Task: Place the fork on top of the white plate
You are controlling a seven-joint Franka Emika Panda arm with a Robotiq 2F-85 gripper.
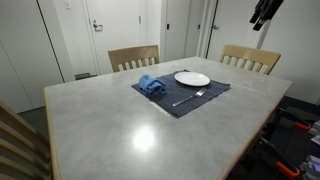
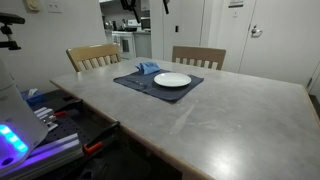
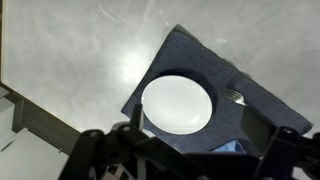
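One fork waits on the mat at six o'clock of the white plate, place-setting style, the fingers poised high overhead, spread and empty.

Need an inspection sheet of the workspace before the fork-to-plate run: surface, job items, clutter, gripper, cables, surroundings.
Surface: grey table with a glare patch; a dark blue placemat lies on it.
Job's things: the fork lies on the placemat beside the white plate, not on it; the plate is empty.
Clutter: a crumpled blue cloth on the placemat next to the plate.
Grippers: the gripper hangs high above the table, far from the fork; it is open.
Cables: nothing seen on the table.
Surroundings: two wooden chairs at the far side, doors behind; a device with blue lights sits off the table's edge.
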